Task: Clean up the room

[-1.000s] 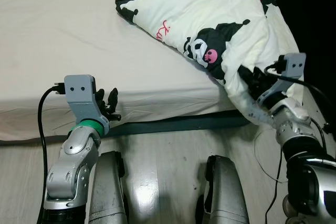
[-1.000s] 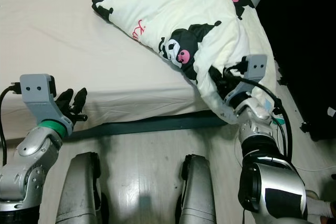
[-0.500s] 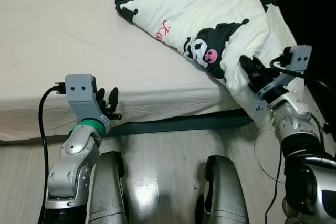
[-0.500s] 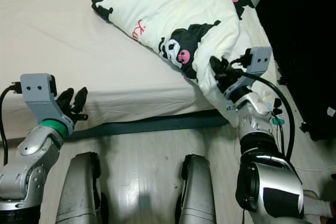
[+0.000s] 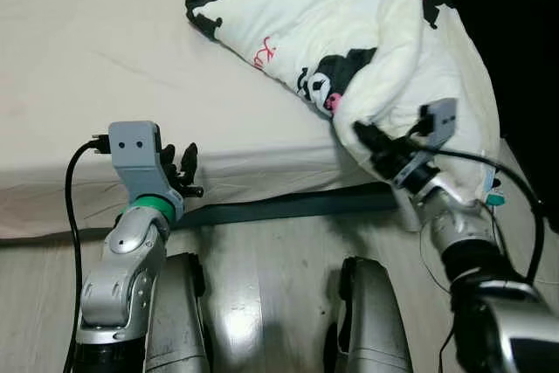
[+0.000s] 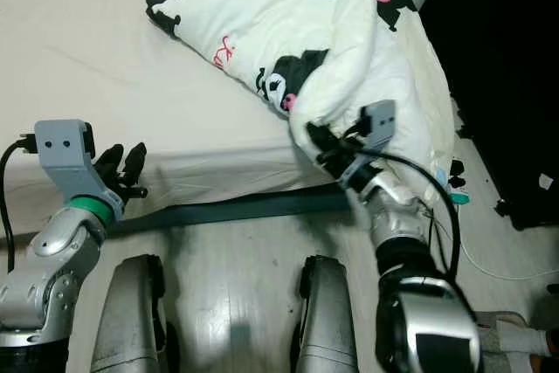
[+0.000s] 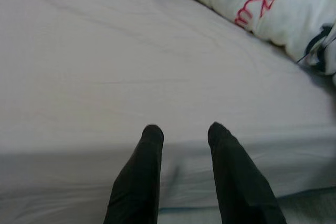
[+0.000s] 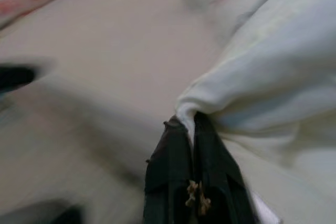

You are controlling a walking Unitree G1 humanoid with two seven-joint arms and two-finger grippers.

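standing at the bed's near edge, the robot's two grey legs over pale wood floor. left gripper raised beside the mattress side, fingers spread apart with nothing between them, tips at the edge of the white sheet. right gripper pressed together on a fold of the cream cartoon-print blanket, pinching it just off the bed's right corner. blanket bunched over the far right part of the mattress, its edge hanging down the side.
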